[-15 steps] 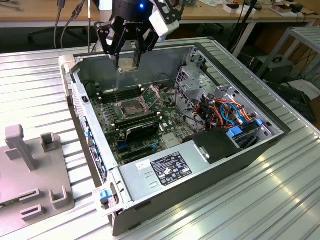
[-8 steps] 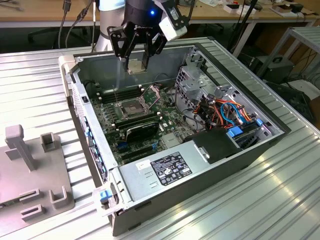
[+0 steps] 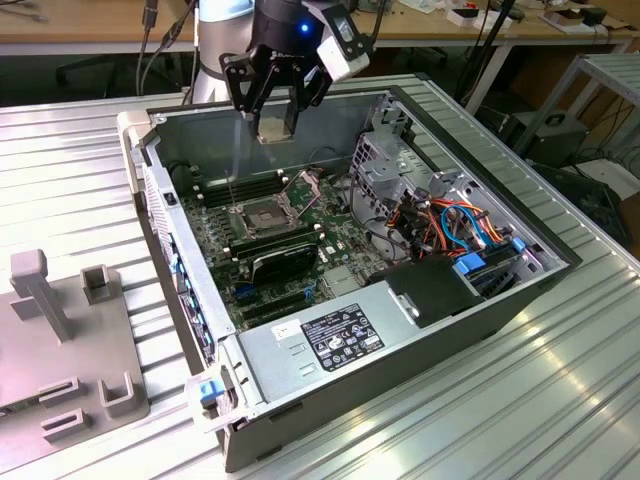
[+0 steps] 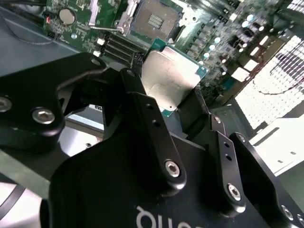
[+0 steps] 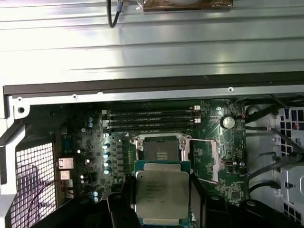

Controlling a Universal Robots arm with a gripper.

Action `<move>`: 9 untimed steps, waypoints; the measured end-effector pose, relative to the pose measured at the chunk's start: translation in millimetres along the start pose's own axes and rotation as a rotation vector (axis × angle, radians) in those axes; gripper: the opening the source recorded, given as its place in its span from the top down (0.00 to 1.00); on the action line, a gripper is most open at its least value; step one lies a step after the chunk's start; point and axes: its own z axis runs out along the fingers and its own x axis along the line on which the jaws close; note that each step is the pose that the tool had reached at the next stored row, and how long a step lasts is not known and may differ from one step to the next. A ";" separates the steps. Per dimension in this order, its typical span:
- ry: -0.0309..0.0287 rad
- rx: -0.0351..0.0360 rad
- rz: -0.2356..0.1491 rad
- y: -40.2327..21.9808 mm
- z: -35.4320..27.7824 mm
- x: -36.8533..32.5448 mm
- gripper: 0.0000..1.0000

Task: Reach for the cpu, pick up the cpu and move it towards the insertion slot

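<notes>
My gripper [image 3: 278, 118] hangs above the open computer case, shut on the cpu [image 3: 277, 127], a thin square chip with a dull silver face. In both wrist views the cpu [image 4: 171, 80] [image 5: 161, 192] sits clamped by its edges between the black fingers [image 4: 140, 102] [image 5: 198, 199]. The insertion slot [image 3: 262, 215] lies on the green motherboard below the gripper, toward the exterior view's left, with its hinged metal frame raised. In both wrist views the insertion slot [image 5: 160, 149] [image 4: 154, 19] lies just beyond the held chip, its dark centre uncovered.
The case wall [image 3: 250, 115] stands right behind the gripper. A black expansion card [image 3: 285, 262] lies in front of the socket, long memory slots [image 5: 152, 118] behind it. A drive cage [image 3: 385, 165], coloured cables [image 3: 455, 225] and power supply [image 3: 330, 340] fill the rest. Grey plastic blocks [image 3: 60, 300] stand outside.
</notes>
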 end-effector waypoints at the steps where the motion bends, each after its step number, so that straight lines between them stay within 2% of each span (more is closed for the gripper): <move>1: 0.0000 -0.0001 0.000 2.2 1.4 -0.7 0.45; 4: 0.0001 0.0000 0.000 12.8 6.4 -3.9 0.45; 9: 0.0001 -0.0002 0.000 14.1 8.2 -4.0 0.45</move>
